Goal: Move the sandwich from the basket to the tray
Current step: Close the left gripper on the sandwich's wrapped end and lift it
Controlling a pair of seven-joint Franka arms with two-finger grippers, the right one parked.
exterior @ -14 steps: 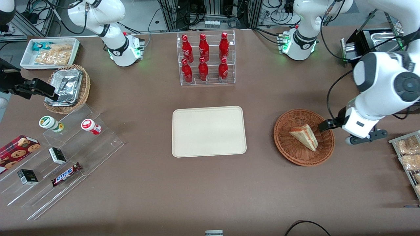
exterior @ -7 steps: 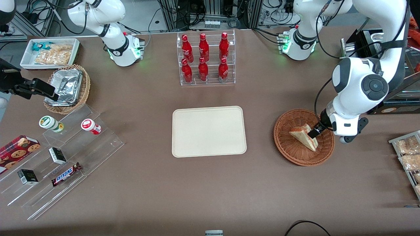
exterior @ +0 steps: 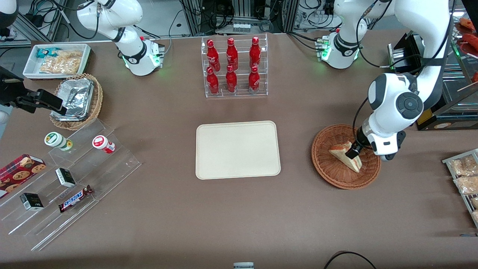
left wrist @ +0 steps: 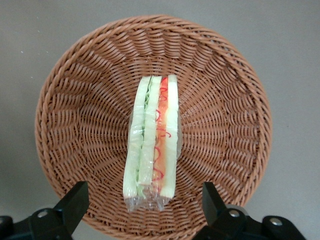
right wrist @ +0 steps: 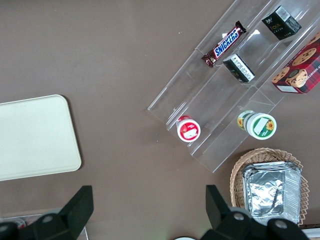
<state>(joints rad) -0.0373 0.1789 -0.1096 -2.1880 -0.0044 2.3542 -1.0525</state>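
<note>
The sandwich (exterior: pixel 344 156) is a plastic-wrapped wedge of white bread with red and green filling lying in the reddish-brown wicker basket (exterior: pixel 325 160). The left wrist view shows its cut edge (left wrist: pixel 152 142) running across the basket's woven floor (left wrist: pixel 90 115). My left gripper (exterior: pixel 353 152) hangs just above the basket over the sandwich, open, with its black fingers (left wrist: pixel 74 202) set wide to either side of the sandwich's end and touching nothing. The cream-beige tray (exterior: pixel 238 149) lies flat mid-table, toward the parked arm's end from the basket, with nothing on it; its corner shows in the right wrist view (right wrist: pixel 35 137).
A clear rack of red bottles (exterior: pixel 233 67) stands farther from the front camera than the tray. A rack of snack packets (exterior: pixel 465 179) sits at the working arm's end. A tan basket with a foil container (exterior: pixel 76 101), a white bin (exterior: pixel 56 59) and clear stepped shelves with snacks (exterior: pixel 71 186) lie toward the parked arm's end.
My left gripper has swung in from beside the basket's rim to over the sandwich and come lower. The sandwich, basket and tray have not moved.
</note>
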